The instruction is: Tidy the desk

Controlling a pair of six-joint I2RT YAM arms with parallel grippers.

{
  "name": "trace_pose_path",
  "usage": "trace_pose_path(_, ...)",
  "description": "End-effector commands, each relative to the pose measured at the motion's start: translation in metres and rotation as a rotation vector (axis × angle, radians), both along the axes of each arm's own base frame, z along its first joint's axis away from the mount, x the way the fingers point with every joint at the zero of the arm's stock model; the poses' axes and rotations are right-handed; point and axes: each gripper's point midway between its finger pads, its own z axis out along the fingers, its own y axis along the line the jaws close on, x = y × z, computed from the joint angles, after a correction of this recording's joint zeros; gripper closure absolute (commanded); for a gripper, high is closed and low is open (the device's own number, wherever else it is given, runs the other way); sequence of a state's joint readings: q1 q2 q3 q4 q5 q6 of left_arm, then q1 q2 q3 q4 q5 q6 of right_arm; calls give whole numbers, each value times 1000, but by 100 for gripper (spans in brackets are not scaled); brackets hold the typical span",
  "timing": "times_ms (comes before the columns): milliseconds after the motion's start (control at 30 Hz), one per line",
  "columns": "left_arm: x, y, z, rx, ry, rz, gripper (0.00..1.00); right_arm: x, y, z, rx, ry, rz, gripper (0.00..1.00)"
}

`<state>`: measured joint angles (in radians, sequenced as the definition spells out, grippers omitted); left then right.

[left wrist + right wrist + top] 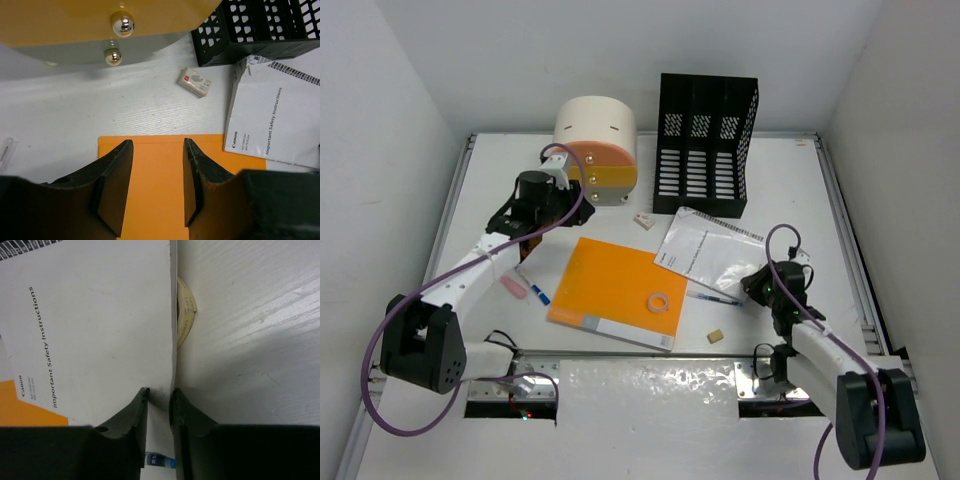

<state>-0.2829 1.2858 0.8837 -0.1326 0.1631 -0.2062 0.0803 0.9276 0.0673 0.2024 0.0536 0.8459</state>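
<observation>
While the top view takes in the whole scene, the desk (800, 200) is seen filling the middle of the frame, with a round cream container (595, 150) and a black file rack (705, 145) standing at its upper edge. An orange folder (615, 290) is laid at centre with a small ring (659, 301) on it, and a white booklet (705, 250) lies to its right. The left gripper (525, 238) is held by the folder's upper left corner, and the right gripper (755, 285) at the booklet's lower right edge. In the left wrist view, the jaws are seen apart with nothing between them, above the folder's top edge; a small staple box (194, 81) is seen at upper centre. In the right wrist view, the jaws are closing on the booklet's edge at lower centre, and a cream roll (186, 315) is partly hidden under that edge.
</observation>
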Motion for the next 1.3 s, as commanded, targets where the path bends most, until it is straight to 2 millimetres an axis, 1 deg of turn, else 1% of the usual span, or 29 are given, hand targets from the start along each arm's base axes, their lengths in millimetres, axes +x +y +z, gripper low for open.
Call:
trace_pose_path(0,6,0,9,25,-53,0,63,-14,-1,-11,21,37,-18,80)
trace_pose_path(33,6,1,8,31,-52,2,63,-15,-2,-10,16,33,-23,86)
trace_pose_path(67,5,1,8,33,-51,1,63,-15,-4,-7,7,25,-26,100)
trace_pose_path(133,5,2,6,39,-48,5,62,-17,-7,-4,-9,25,-35,100)
trace_pose_path(200,4,1,4,40,-44,3,62,-9,-10,13,-29,-34,-38,100)
trace_pose_path(233,4,0,4,38,-44,2,62,-11,-11,16,-36,-21,-35,100)
trace_pose_path(300,4,-1,2,38,-41,0,62,-1,-11,43,-54,-89,-17,100)
trace_pose_path(333,4,-2,2,39,-41,-2,62,-3,-11,49,-63,-85,-9,100)
trace_pose_path(367,4,-3,1,40,-40,-2,62,-1,-12,59,-69,-105,-6,100)
trace_pose_path(400,5,-1,2,40,-43,4,62,4,-12,77,-83,-134,4,100)
trace_pose_path(433,6,-1,1,42,-44,7,62,1,-12,79,-90,-116,11,100)
trace_pose_path(467,6,-2,2,42,-46,9,62,1,-13,87,-95,-122,13,100)
trace_pose_path(500,6,-1,2,43,-46,13,62,5,-13,105,-106,-153,20,100)
trace_pose_path(567,8,-1,4,44,-53,17,60,2,-14,116,-126,-146,31,100)
trace_pose_path(600,8,0,4,46,-54,21,60,6,-15,135,-131,-187,31,100)
trace_pose_path(667,9,0,4,48,-58,25,60,6,-14,150,-138,-206,44,100)
trace_pose_path(700,10,1,4,53,-59,30,60,8,-14,170,-140,-244,45,100)
trace_pose_path(733,10,2,4,53,-59,34,60,8,-12,178,-139,-245,55,100)
trace_pose_path(767,11,2,4,55,-58,35,60,11,-11,200,-144,-285,65,100)
trace_pose_path(867,12,2,5,53,-62,39,60,13,-7,224,-154,-299,100,100)
trace_pose_path(900,11,3,5,55,-61,40,60,15,-6,245,-155,-337,109,100)
trace_pose_path(933,11,3,5,54,-61,42,60,18,-4,252,-157,-341,122,100)
trace_pose_path(967,11,3,4,55,-61,43,60,20,-2,273,-162,-380,141,100)
trace_pose_path(1033,11,4,2,59,-57,49,60,23,0,288,-168,-390,154,100)
trace_pose_path(1067,11,5,2,60,-56,52,60,26,5,305,-167,-417,184,100)
trace_pose_path(1133,10,6,-1,62,-51,55,60,29,8,320,-167,-440,201,100)
trace_pose_path(1167,10,6,-1,61,-49,59,60,32,9,335,-177,-466,212,100)
trace_pose_path(1233,9,7,-4,63,-43,65,60,36,11,351,-186,-497,229,100)
trace_pose_path(1267,9,7,-4,62,-44,65,60,39,12,367,-205,-527,243,100)
